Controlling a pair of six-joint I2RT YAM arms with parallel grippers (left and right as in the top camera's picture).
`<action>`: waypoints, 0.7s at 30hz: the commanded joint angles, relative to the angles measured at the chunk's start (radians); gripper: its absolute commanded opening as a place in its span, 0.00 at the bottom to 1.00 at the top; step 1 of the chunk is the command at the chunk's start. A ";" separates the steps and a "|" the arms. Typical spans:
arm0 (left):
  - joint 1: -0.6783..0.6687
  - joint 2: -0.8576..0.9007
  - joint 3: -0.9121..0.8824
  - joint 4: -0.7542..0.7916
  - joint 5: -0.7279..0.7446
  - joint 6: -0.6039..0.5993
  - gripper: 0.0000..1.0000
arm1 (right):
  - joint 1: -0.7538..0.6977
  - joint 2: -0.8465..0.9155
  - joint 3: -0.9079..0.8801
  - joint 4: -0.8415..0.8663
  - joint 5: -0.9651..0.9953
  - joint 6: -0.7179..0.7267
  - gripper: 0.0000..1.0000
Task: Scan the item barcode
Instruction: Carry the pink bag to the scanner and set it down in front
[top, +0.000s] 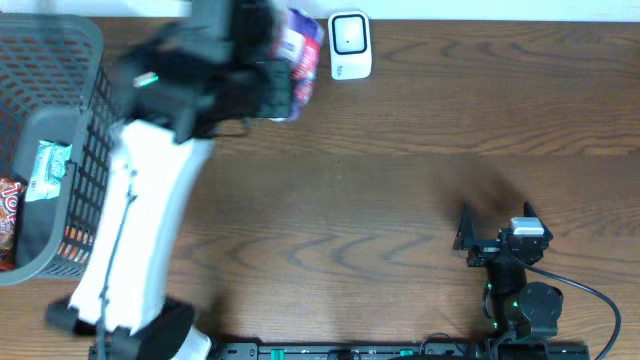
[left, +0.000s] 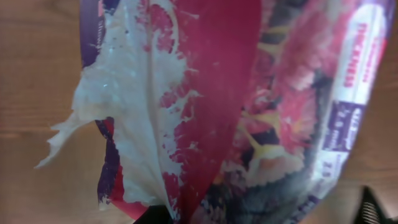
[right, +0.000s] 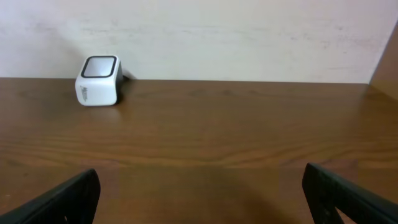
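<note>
legible text: 'THICKNESS' on packet | other packet print: blurred | wrappers (top: 45, 170) in basket (top: 50, 35): lettering too small

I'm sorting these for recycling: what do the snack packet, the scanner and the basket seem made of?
The snack packet is likely thin glossy plastic film, since it creases and shines. The barcode scanner looks like hard white plastic, with a smooth shell and a dark glassy window on top. The basket is a grey rigid mesh, either plastic or coated wire; I cannot tell which.
</note>
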 joint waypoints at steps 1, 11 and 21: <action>-0.048 0.082 -0.011 -0.002 -0.195 -0.145 0.07 | 0.007 -0.006 -0.002 -0.003 -0.001 0.007 0.99; -0.141 0.430 -0.022 -0.013 -0.212 -0.357 0.07 | 0.007 -0.006 -0.002 -0.003 -0.001 0.007 0.99; -0.216 0.558 -0.021 0.013 -0.213 -0.357 0.50 | 0.007 -0.006 -0.002 -0.003 -0.001 0.007 0.99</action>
